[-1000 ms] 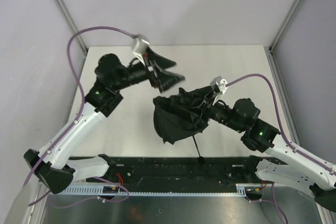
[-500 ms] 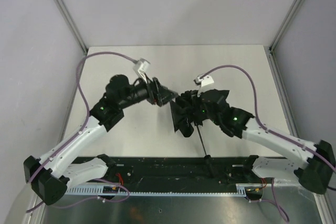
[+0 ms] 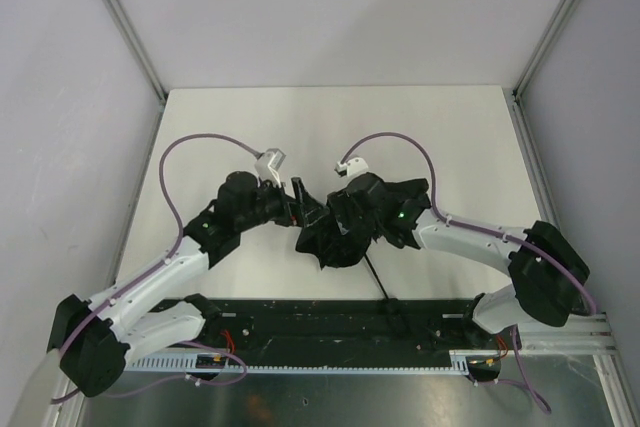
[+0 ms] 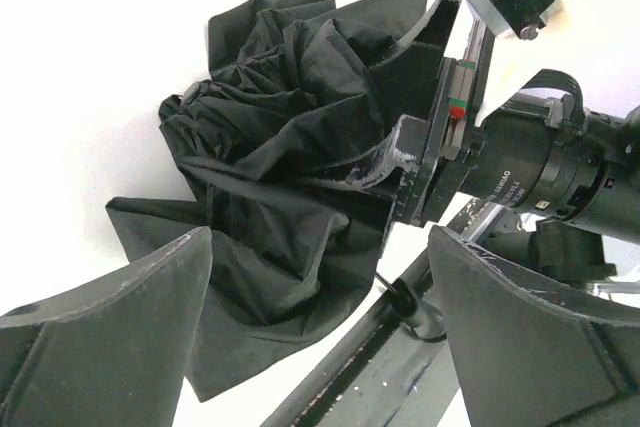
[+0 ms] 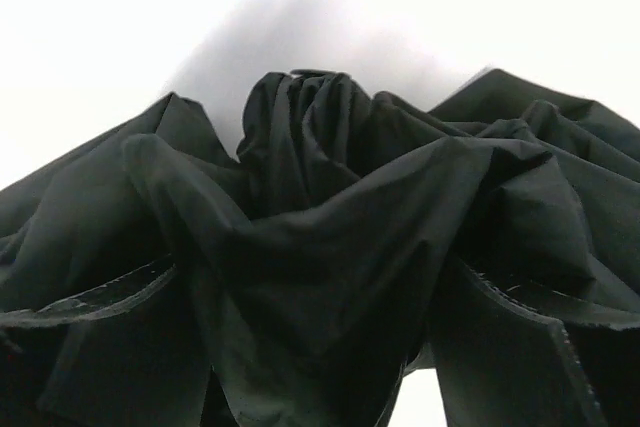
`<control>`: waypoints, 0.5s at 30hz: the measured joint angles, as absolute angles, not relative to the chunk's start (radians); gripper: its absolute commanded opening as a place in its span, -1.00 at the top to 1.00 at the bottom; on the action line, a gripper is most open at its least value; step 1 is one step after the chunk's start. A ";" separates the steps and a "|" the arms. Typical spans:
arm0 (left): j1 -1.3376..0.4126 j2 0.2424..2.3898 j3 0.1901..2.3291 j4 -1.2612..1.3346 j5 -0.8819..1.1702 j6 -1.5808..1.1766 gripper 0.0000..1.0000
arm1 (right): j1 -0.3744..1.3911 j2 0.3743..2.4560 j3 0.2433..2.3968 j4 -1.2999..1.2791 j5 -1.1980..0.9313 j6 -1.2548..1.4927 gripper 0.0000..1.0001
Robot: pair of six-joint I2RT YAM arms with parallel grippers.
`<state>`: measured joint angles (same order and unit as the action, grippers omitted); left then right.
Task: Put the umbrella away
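Note:
The black umbrella (image 3: 335, 235) lies as a crumpled bundle of fabric on the white table, near the front middle. Its thin shaft (image 3: 376, 279) points toward the near edge. My right gripper (image 3: 342, 215) is buried in the fabric from the right. In the right wrist view its fingers (image 5: 505, 319) stand wide apart with umbrella (image 5: 330, 197) folds bunched loosely between them. My left gripper (image 3: 298, 209) sits just left of the bundle, open and holding nothing. In the left wrist view the umbrella (image 4: 270, 147) lies just beyond the left gripper (image 4: 320, 247), and the right gripper's finger (image 4: 402, 152) presses into the cloth.
A black mounting rail (image 3: 300, 317) runs along the near edge, just in front of the shaft's tip. Purple cables (image 3: 190, 147) arch above both wrists. Grey walls and metal posts (image 3: 125, 27) close in the white table (image 3: 450, 127).
Both arms came down and toward the near middle. The umbrella went from hanging in the right gripper to lying on the table, and the right jaws widened. The left gripper closed in on it.

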<state>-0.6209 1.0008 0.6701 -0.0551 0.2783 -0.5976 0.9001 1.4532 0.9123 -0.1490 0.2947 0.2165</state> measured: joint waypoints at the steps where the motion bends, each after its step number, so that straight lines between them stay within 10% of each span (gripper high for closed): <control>1: -0.619 0.992 0.660 -0.047 0.273 -0.604 -0.67 | 0.898 1.457 0.913 -0.152 0.273 0.218 -0.68; 9: -0.620 0.953 0.586 -0.009 0.275 -0.609 -0.67 | 0.876 1.435 0.921 -0.189 0.119 0.263 -0.98; 15: -0.634 1.008 0.568 -0.001 0.294 -0.601 -0.21 | 0.831 1.341 0.921 -0.236 0.041 0.291 -0.98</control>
